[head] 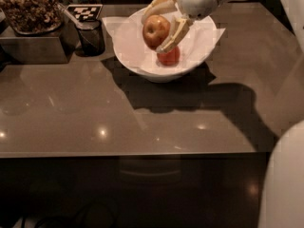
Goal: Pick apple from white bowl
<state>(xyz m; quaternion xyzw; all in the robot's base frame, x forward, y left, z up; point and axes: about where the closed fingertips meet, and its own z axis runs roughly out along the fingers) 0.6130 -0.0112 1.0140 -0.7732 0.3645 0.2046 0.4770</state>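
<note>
Step in hand, as I judge it: the lift. The end effector (153, 32) sits over the far left part of the white bowl (161, 74), clenched on the apple (156, 31), with one pale finger across its far side and the other under its near right side. The apple, mottled yellow-orange with a reddish blush, appears raised off the crumpled paper lining (129, 39), though I cannot confirm a clean gap beneath it. It hangs just left of and above the red apple (169, 57), which lies at the bottom of the bowl; the lower finger looks very close to that fruit, contact uncertain. For the next move I would call for a straight rise until the apple is above the rim, with the clamp held firm, since the grip sits off-centre and the fruit could roll out. I would also watch that the paper does not come up with it. Count: two apples, one held and one in the bowl; one white bowl; one dark cup (91, 34) left of the bowl; one container of brown snacks (29, 6) at the far left; one checkered marker (84, 12); one end effector; all carried on one bench (95, 113).
</note>
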